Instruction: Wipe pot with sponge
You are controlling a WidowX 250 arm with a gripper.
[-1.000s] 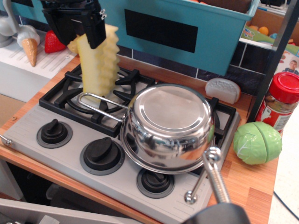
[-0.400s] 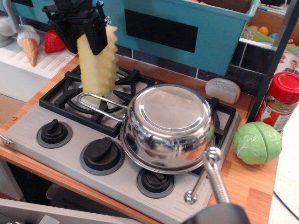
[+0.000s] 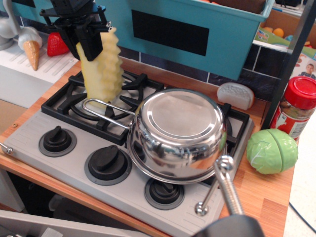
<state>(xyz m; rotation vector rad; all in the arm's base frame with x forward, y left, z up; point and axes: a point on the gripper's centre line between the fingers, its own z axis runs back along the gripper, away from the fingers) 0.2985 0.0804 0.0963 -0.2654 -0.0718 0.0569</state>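
Sponge point(image 3: 102, 66): a tall yellow block, standing upright at the upper left of the frame, over the back burner of the stove point(image 3: 74, 143).
Gripper point(image 3: 86, 37): black, closed tight on the top of the sponge, holding it up.
Pot point(image 3: 178, 134): big and shiny, in the middle of the frame, upside down on the stove, its wire handle reaching toward the sponge.
Cabbage point(image 3: 272, 150): green toy, right of the pot.
How to do it well: I think the sponge should go right, onto the pot's flat top, then press softly so the pot does not slide.

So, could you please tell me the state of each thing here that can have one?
gripper: shut on the sponge's top
sponge: upright, held over the rear left burner
pot: upside down on the stove, not touched
stove: knobs visible, no flame seen
cabbage toy: closed, on the counter
spice jar: lid on
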